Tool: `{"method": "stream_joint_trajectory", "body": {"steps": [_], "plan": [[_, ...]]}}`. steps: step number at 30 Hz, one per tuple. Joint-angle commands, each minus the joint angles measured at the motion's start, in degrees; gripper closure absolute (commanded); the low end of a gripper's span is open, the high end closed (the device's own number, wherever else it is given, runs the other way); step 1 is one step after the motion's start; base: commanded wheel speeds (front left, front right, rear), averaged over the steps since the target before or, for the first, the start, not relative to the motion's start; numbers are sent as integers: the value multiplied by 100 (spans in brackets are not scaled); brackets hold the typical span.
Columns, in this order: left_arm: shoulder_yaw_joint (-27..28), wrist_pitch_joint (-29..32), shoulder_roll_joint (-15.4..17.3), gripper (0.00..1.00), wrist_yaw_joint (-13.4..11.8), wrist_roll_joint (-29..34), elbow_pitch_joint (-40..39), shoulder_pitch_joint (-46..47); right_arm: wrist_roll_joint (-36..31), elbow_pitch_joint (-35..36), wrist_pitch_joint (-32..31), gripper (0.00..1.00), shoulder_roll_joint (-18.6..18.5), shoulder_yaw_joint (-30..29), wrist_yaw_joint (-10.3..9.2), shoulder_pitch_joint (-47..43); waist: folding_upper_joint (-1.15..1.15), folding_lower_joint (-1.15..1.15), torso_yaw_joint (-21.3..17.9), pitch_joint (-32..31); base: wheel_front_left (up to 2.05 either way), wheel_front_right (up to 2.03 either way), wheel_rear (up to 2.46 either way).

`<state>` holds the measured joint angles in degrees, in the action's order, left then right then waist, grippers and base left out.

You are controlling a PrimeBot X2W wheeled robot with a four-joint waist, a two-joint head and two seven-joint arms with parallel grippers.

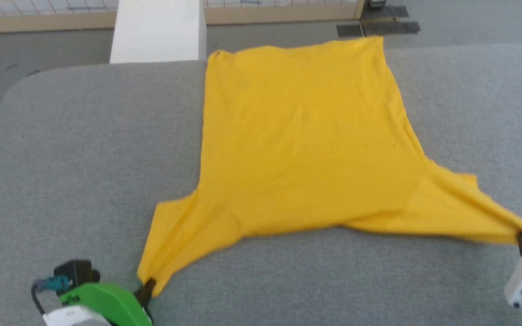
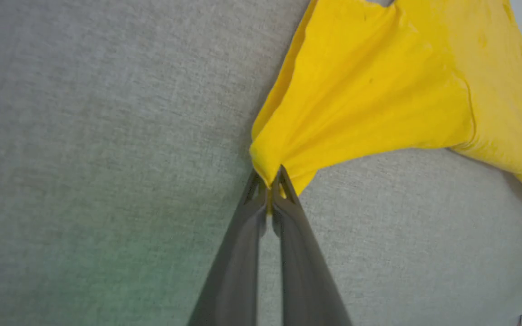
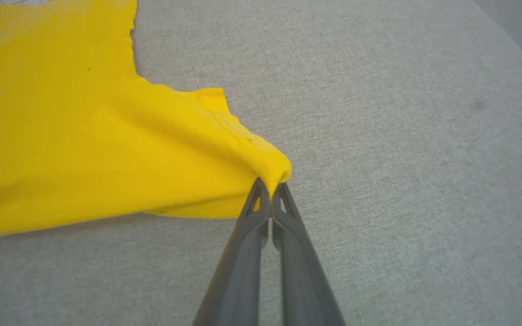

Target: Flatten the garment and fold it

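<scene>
No legible text, labels, brands or numbers. Small dark mark on white arm housing, under green cover, lower left of head view: too blurred to read.

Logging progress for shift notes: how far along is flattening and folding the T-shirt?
Done: the yellow T-shirt lies spread on the grey table, its body mostly smooth. In hand: the left gripper and right gripper are each shut on a sleeve end, drawn taut. Remaining: sleeves bunched, no fold made.
</scene>
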<state>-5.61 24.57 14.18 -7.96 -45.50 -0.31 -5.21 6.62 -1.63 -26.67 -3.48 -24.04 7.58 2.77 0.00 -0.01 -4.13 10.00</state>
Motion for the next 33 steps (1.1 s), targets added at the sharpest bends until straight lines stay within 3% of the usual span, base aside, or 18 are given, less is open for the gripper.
{"method": "stream_joint_trajectory", "body": {"steps": [1, 8, 12, 25, 27, 28, 33], "plan": [[17, 66, 53, 100, -87, -53, -77, -242, -33, 64, -118, 100, 22, -118, -9, -192, 0, 1, 129, -214, 0, 0, 0], [47, 358, 154, 100, -397, -89, -516, -1037, 129, 31, -858, 100, 57, -715, -9, -869, 0, 1, 190, -339, 0, 0, 0], [87, 337, 164, 100, -490, -68, -685, -1198, 145, -178, -945, 100, 58, -829, -9, -1006, 0, 1, 213, -321, 0, 0, 0], [59, -53, 36, 100, -228, -85, -494, -855, 308, -1249, -829, 100, 59, -491, -9, -665, 0, 1, 170, -156, 0, 0, 0], [60, -81, 51, 100, -201, -78, -459, -847, 312, -1205, -837, 20, 59, -458, -9, -664, 0, 1, 175, -145, 0, 0, 0], [58, -93, 59, 100, -188, -75, -447, -846, 331, -1137, -835, 0, 59, -460, -9, -666, 0, 1, 177, -141, 0, 0, 0], [53, -172, 62, 100, -117, -81, -442, -849, 552, -632, -442, 0, 60, -611, -9, -469, 0, 1, 174, -114, 0, 0, 0]]}}
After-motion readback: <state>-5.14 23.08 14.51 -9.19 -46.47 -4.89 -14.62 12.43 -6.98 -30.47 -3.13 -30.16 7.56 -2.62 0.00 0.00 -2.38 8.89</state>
